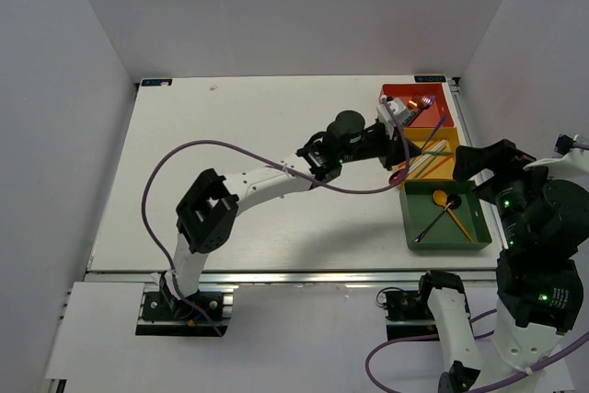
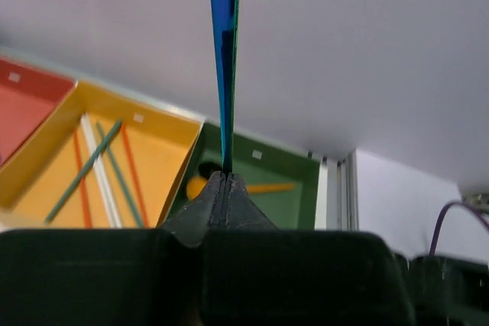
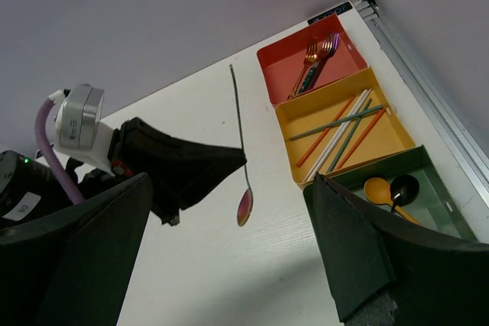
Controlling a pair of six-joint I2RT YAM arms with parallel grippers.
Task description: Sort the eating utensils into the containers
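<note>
My left gripper [image 1: 402,159] [image 2: 225,175] is shut on an iridescent purple-blue spoon [image 3: 238,124] and holds it in the air just left of the yellow tray [image 1: 419,135]. The grip is close to the bowl, and the handle [image 2: 225,51] sticks out past the fingertips. The red tray [image 3: 283,62] holds forks [image 3: 317,55]. Several chopsticks [image 2: 84,169] lie in the yellow tray. In the green tray [image 1: 460,192] are an orange spoon [image 3: 378,188] and a black spoon [image 3: 403,187]. My right gripper [image 3: 229,265] stands open and empty, to the right of the trays.
The three trays sit in a row along the table's right edge, red farthest and green nearest. A purple cable [image 1: 184,158] loops over the left arm. White walls enclose the table, and a metal rail [image 1: 276,275] runs along its near edge.
</note>
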